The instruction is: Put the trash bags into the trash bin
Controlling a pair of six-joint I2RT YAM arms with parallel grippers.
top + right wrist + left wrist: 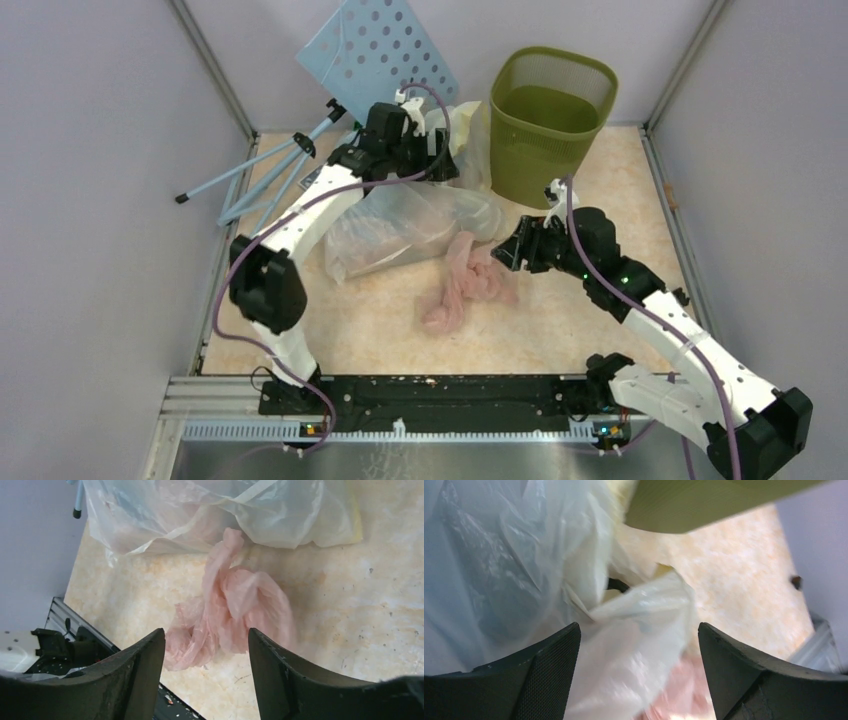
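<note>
**Status.** All trash bags are on the table (610, 190); none can be seen in the trash bin (535, 165), which stands upright at approx. 1 o'clock of the table in the top view.
- The pink bag (235, 605) lies crumpled at 7 o'clock from the bin.
- The clear bag (400, 225) is spread at 8 o'clock from the bin.
- The pale yellowish bag (649, 605) is bunched against the bin's 9 o'clock side.

**Tools.**
- Left gripper (639, 630): jaws wide apart, film lies between them, nothing pinched.
- Right gripper (206, 632): jaws apart, above the pink bag, holding nothing.

**Risks (judgement).**
- The film is thin and slick, so a pinch may take one layer only and the bag may slide out mid-lift.
- A trailing tail may snag on the rim and hang outside.
- The bin looks light, so a nudge from the left arm could shove or tip it.
- Both arms are near the bin, so there is a clash risk.
- The blue perforated board (380, 50) and its stand (250, 170) sit at the left arm's 11 o'clock and could be knocked.

**Markings.** No brand, label or writing is legible in any view.
</note>
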